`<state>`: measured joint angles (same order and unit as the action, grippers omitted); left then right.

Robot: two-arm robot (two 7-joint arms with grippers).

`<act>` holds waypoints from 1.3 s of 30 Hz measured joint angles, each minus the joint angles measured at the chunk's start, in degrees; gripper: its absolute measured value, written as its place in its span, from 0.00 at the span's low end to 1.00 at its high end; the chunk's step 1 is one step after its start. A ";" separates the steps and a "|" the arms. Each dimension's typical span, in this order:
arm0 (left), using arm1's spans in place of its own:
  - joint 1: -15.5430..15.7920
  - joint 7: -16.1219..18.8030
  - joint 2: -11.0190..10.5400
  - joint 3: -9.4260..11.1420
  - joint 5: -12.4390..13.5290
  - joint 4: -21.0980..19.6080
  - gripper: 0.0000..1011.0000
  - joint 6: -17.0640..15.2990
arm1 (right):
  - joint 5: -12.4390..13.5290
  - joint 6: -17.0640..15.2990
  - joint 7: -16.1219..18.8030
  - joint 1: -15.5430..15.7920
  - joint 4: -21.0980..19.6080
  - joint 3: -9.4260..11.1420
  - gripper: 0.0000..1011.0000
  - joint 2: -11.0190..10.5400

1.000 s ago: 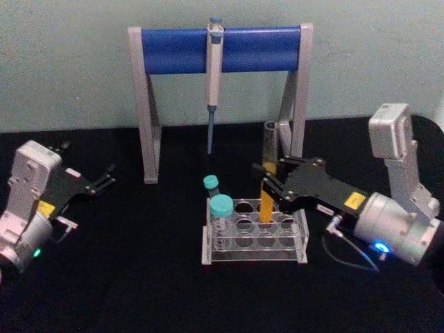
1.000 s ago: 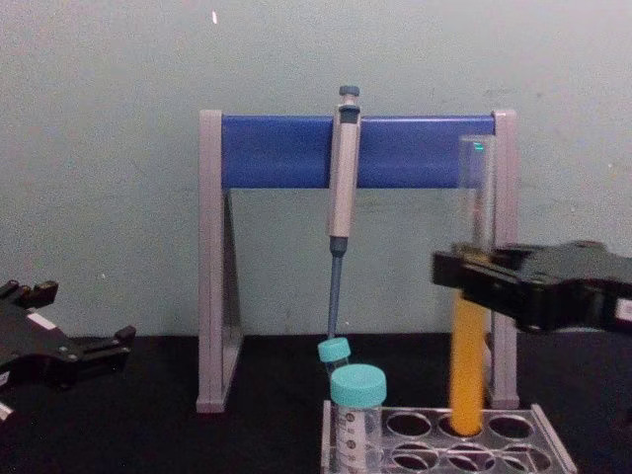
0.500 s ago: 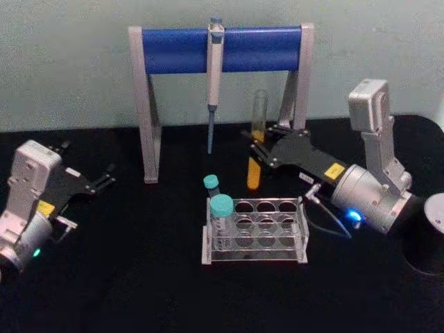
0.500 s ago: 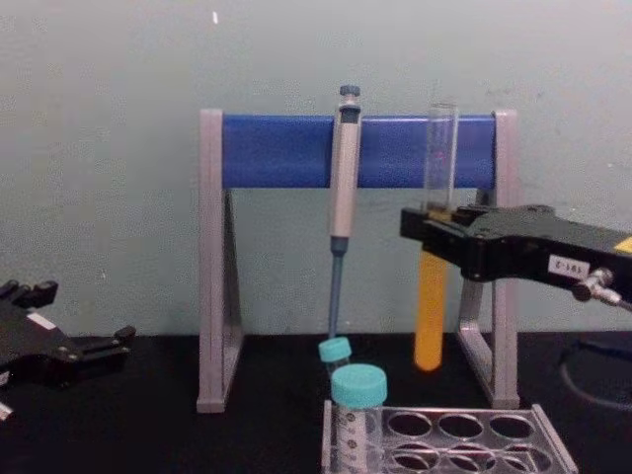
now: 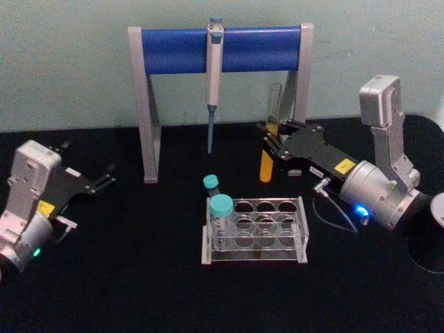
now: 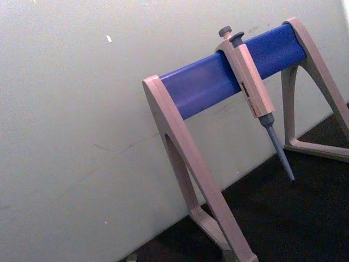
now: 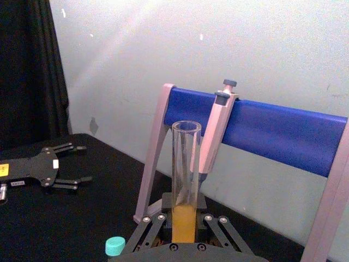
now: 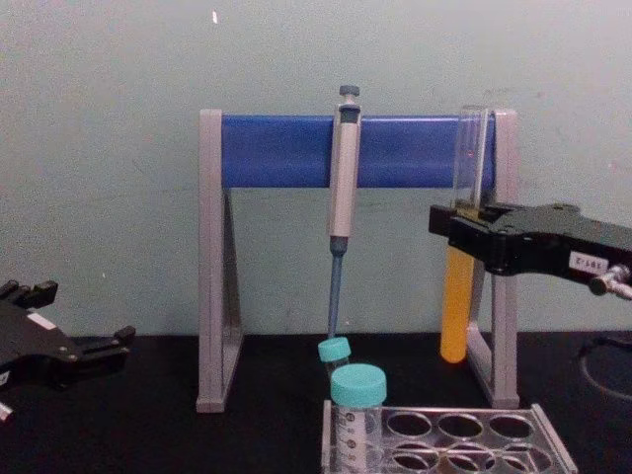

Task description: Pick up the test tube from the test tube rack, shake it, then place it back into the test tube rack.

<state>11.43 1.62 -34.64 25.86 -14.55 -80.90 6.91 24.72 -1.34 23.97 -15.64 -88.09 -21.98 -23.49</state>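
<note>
Your right gripper [image 5: 269,142] is clamped on the test tube [image 5: 266,170], which is now fully clear of the test tube rack [image 5: 255,257]. A second ago it stood in the back row's middle hole. It then swung toward the pipette [image 5: 214,66] and has come back right. It hangs upright toward the tabletop's back edge, just beside the pipette stand [image 5: 222,48] right leg (watch that clearance). I'd call this mid-shake, with the return to the rack still pending. The left gripper [image 5: 109,175] is parked near the tabletop's left edge, jaws apart.

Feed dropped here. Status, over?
Right gripper shut on test tube, upright, lifted clear of test tube rack. Left gripper open, parked left. Pipette stand leg close beside tube.
</note>
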 joint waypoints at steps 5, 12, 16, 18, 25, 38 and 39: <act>0.00 0.00 0.00 0.00 0.00 0.00 0.99 0.00 | -0.28 -0.15 -0.35 0.43 -0.26 0.37 0.22 -0.01; 0.00 0.00 0.00 0.00 0.00 0.00 0.99 0.00 | -0.89 -1.27 -1.43 2.26 -2.64 1.70 0.22 -1.32; 0.00 0.00 0.00 0.00 0.00 0.00 0.99 0.00 | -0.96 -2.42 -2.00 4.23 -5.19 2.69 0.22 -2.64; 0.00 0.00 0.00 0.00 0.00 0.00 0.99 0.00 | -0.96 -3.01 -2.10 5.25 -6.59 3.03 0.22 -3.35; 0.00 0.00 0.00 0.00 0.00 0.00 0.99 0.00 | -0.17 -5.75 -0.82 8.78 -11.71 3.12 0.22 -5.87; 0.00 0.00 0.00 0.00 0.00 0.00 0.99 0.00 | 3.47 -3.86 3.84 3.95 -7.54 -1.40 0.22 -2.83; 0.00 0.00 0.00 0.00 0.00 0.00 0.99 0.00 | 3.47 -3.48 3.82 3.52 -6.96 -1.57 0.22 -2.46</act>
<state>11.43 1.62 -34.65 25.86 -14.55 -80.90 6.91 28.19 -4.81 27.79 -12.12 -95.04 -23.55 -25.95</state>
